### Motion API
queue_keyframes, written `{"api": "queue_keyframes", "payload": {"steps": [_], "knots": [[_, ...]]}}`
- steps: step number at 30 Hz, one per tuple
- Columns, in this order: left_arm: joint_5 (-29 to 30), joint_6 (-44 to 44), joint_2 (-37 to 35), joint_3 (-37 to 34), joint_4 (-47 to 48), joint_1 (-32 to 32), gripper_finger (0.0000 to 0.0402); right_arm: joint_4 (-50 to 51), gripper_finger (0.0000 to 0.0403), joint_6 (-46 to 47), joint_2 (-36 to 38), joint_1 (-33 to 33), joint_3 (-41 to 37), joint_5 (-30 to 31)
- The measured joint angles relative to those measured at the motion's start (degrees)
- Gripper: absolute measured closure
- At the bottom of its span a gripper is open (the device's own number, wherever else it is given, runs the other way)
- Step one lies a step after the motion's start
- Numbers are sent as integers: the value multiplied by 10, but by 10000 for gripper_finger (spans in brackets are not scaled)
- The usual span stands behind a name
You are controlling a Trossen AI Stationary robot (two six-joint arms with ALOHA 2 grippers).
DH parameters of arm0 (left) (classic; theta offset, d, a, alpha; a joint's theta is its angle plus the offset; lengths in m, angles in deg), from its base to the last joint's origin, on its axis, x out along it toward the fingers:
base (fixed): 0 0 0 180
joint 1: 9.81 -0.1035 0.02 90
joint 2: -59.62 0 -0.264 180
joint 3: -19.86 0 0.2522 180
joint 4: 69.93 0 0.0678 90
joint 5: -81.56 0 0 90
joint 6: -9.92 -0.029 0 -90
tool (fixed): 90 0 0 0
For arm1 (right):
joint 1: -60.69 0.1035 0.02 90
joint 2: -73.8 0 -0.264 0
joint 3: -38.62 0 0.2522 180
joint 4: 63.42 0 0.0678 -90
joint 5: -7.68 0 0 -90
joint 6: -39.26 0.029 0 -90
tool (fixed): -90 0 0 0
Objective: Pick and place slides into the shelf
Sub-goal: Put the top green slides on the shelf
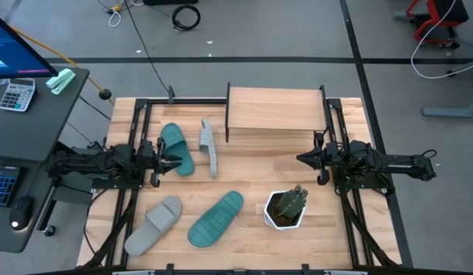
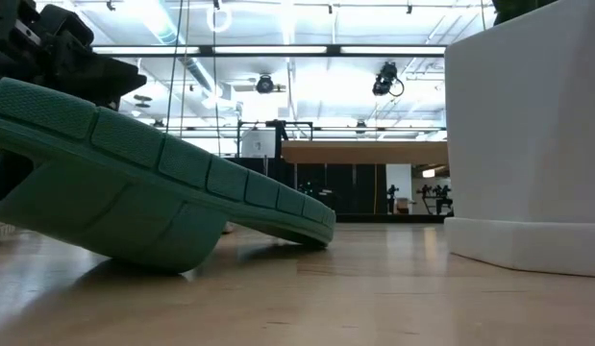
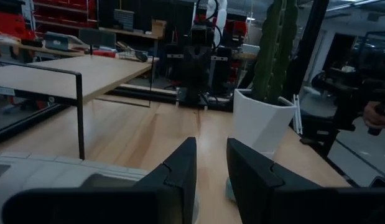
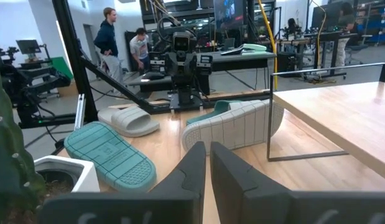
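The left gripper hovers at the table's left side, fingers nearly together with a narrow gap, holding nothing. Its tips are above the upper teal slide, not touching it. Just right of that slide, a grey slide stands on its edge, showing only its ribbed sole in the right wrist view. Nearer the front edge lie a second grey slide, flat, and a second teal slide, flat, with ribbed sole up. In the low view the teal sole fills the left half and hides most of the table behind it.

The shelf, a light plank on thin black legs, stands at the rear centre with nothing on it. A white faceted pot holding a cactus stands front right. The right gripper waits at the right side, fingers nearly closed, holding nothing.

The wooden table stands on grey flooring; two people stand in the workshop beyond.
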Motion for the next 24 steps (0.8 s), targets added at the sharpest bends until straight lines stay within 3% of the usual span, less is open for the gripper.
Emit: {"api": "queue_keyframes", "payload": {"steps": [7, 16, 22, 24], "knots": [[28, -29, 0, 0, -6, 0, 301, 0, 373, 15, 0, 0, 0, 0], [61, -10, 3, 0, -5, 0, 266, -6, 373, 16, 0, 0, 0, 7], [89, 2, 4, 0, -26, 0, 245, -123, 373, 1, -1, 0, 0, 34], [93, 3, 4, 3, -24, 0, 243, -122, 373, -3, -1, 0, 12, 41]]}}
